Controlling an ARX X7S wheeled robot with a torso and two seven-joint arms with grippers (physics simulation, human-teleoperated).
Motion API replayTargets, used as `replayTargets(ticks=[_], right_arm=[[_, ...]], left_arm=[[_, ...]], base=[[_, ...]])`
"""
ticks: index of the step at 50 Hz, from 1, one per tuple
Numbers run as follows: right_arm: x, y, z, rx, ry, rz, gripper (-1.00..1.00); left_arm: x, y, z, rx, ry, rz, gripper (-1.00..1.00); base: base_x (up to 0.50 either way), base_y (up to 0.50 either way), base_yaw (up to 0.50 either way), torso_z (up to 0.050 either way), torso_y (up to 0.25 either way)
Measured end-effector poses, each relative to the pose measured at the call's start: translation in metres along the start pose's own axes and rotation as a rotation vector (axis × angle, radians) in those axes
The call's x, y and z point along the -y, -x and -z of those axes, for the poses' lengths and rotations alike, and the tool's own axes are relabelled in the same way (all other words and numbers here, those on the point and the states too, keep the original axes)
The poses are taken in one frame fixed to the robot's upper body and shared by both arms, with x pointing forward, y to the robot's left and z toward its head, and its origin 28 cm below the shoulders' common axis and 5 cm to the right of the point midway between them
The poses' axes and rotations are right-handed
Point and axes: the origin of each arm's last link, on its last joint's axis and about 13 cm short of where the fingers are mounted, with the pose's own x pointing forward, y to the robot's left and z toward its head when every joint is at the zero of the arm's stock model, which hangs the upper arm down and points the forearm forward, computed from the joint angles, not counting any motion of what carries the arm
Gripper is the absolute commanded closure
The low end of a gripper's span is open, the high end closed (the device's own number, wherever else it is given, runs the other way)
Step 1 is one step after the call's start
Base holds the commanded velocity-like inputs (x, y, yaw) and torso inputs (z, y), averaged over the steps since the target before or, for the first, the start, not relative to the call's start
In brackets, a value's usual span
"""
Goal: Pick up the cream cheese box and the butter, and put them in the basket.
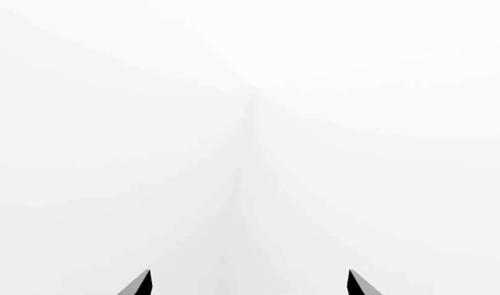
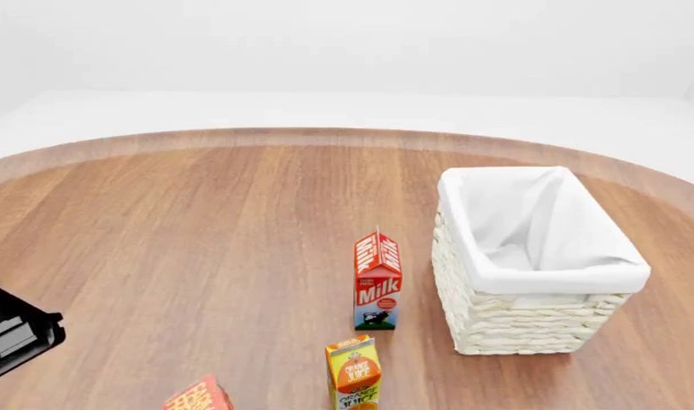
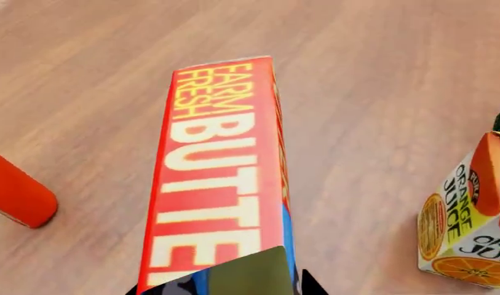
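- Dark fingertips of the right gripper (image 3: 233, 289) show only at the edge of the right wrist view, pressed close around the near end of the butter (image 3: 221, 184); whether they truly clamp it I cannot tell.
- Red-orange with yellow "FARM FRESH BUTTER" lettering and a blue side, the butter stretches away from that gripper over the wooden table (image 3: 381, 74).
- Beside it stands the juice carton (image 3: 471, 227), and a red rounded object (image 3: 16, 196) lies on the butter's other side.
- Two black tips of the left gripper (image 1: 250, 284) stand well apart, nothing between them, facing blank white.
- From the head view, a corner of the butter (image 2: 199, 397) peeks in at the bottom edge, near the juice carton (image 2: 355, 373).
- Further back, a milk carton (image 2: 377, 282) stands upright just beside the basket (image 2: 517, 320), which sits on the table's right part.
- No cream cheese box can be made out.
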Motion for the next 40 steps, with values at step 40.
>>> replayTargets(ticks=[40], right_arm=[[0.020,0.066,-0.059,0.367,-0.002,0.121,1.00]], left_arm=[[-0.001,-0.001,-0.005,0.013,-0.006,-0.002,-1.00]], base=[[0.00,0.00,0.00,0.000,0.001]])
